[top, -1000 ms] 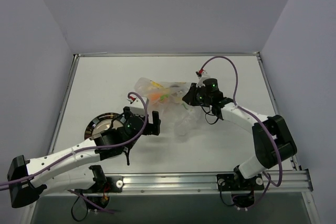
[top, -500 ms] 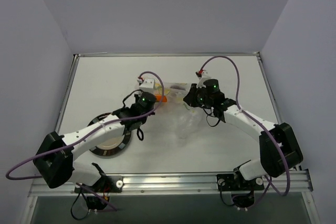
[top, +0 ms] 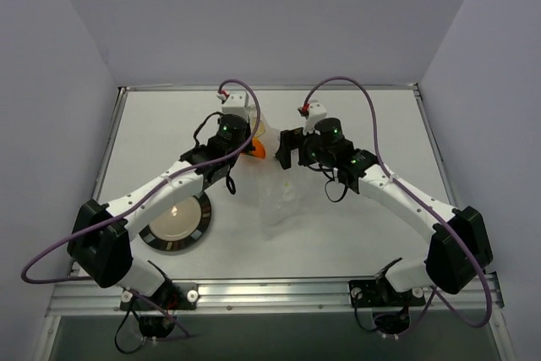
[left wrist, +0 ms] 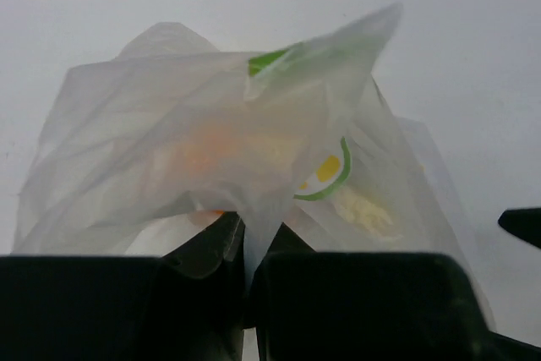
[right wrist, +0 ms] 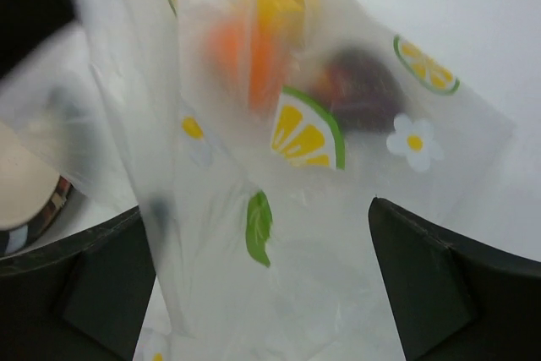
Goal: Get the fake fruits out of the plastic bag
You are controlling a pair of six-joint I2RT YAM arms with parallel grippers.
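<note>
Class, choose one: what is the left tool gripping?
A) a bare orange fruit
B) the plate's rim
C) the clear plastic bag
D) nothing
C: in the left wrist view the left tool is shut on a fold of the plastic bag, with the film pinched between its fingers.

Top view, centre: plastic bag (top: 277, 196) over the table (top: 363, 116), between left gripper (top: 247, 148) at its left and right gripper (top: 287, 150) at its right; fake fruits (top: 259, 150) inside the bag's upper end; plate (top: 203, 227) lower left of the bag.
</note>
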